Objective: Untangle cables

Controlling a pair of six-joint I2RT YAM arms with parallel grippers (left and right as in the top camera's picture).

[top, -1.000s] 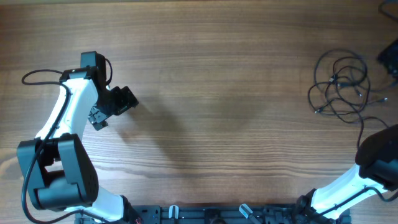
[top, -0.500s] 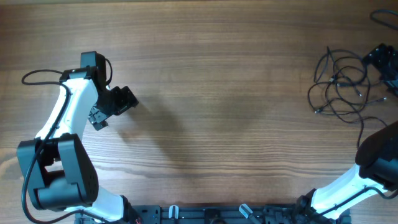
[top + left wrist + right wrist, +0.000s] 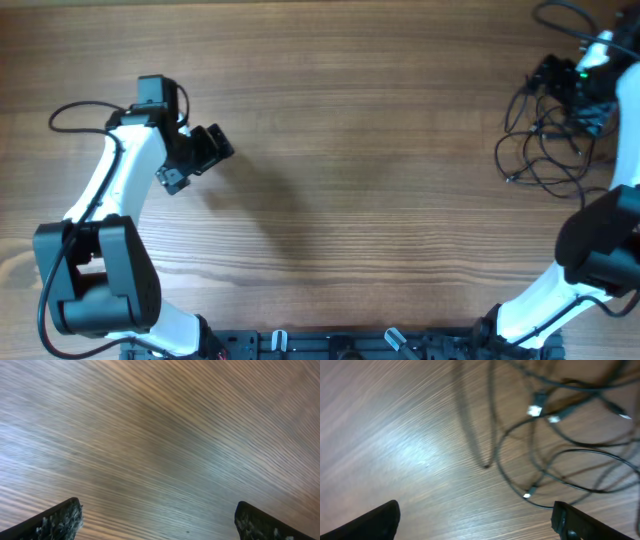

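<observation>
The cables (image 3: 545, 145) are thin black wires in loose tangled loops at the far right of the table. They also show in the right wrist view (image 3: 555, 445), with small plug ends (image 3: 535, 410) among them. My right gripper (image 3: 562, 80) hangs open above the upper part of the tangle; its fingertips (image 3: 475, 520) are wide apart with nothing between them. My left gripper (image 3: 195, 158) is open and empty over bare wood at the left; its fingertips (image 3: 160, 520) are wide apart.
The wooden table (image 3: 350, 150) runs between the two arms. The left arm's own thicker black cable (image 3: 75, 115) loops at the far left. A black rail (image 3: 340, 345) lies along the front edge.
My right gripper has come in from the right edge, up and left over the top of the tangle. My left gripper has shifted slightly up and right.
</observation>
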